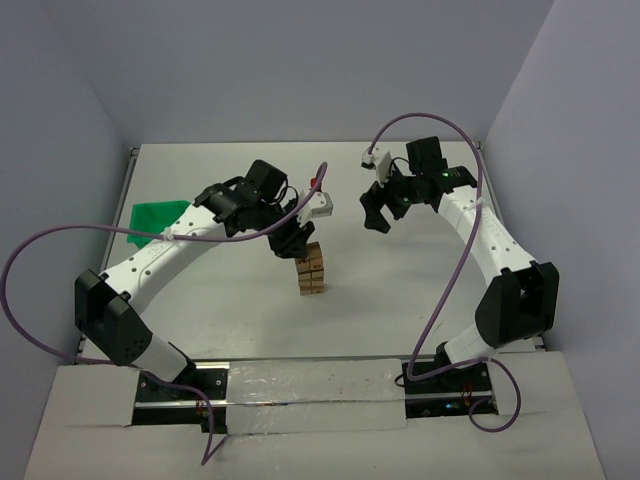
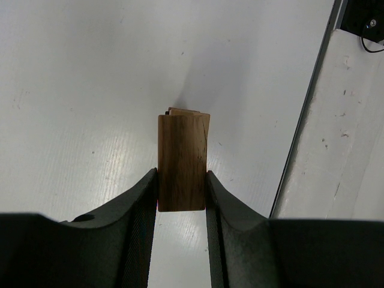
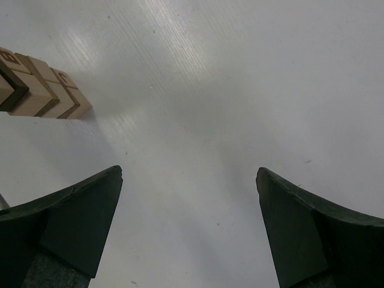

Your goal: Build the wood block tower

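A short tower (image 1: 311,270) of light-tan wood blocks stands near the table's middle. My left gripper (image 1: 296,243) hovers right at its top, shut on a wood block (image 2: 182,161). In the left wrist view both black fingers (image 2: 142,204) press that block's sides, and the tower's top edge peeks out behind it. Whether the held block rests on the tower I cannot tell. My right gripper (image 1: 377,215) hangs open over bare table to the right of the tower, nothing between its fingers (image 3: 96,210). The tower (image 3: 45,90) shows at the right wrist view's upper left.
A green bin (image 1: 158,219) lies at the table's left edge, partly behind the left arm. Purple cables loop off both arms. A rail (image 2: 303,114) runs along the table's near edge. Grey walls close in the left, back and right.
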`<state>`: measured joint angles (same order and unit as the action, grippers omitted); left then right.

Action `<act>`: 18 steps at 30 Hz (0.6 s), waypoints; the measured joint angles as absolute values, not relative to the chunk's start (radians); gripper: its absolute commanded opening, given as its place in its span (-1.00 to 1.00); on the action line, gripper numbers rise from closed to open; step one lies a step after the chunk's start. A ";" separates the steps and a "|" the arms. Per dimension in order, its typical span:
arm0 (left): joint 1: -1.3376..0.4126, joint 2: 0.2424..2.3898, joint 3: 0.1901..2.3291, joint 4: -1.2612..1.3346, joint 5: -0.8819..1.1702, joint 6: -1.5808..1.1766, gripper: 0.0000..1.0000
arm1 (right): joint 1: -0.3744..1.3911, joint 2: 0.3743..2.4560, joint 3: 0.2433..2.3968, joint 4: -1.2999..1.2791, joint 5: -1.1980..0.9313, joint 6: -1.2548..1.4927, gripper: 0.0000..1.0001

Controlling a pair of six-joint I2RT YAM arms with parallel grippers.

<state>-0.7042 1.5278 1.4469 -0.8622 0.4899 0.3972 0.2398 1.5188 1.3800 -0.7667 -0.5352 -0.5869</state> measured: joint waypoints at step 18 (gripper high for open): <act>-0.721 1.542 1.447 -0.863 0.482 0.397 -0.38 | 0.240 1.519 1.380 -0.750 -0.501 -0.574 0.99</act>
<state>-0.7209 1.5422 1.4467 -0.8627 0.4820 0.3973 0.2398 1.5188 1.3800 -0.7500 -0.5014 -0.5735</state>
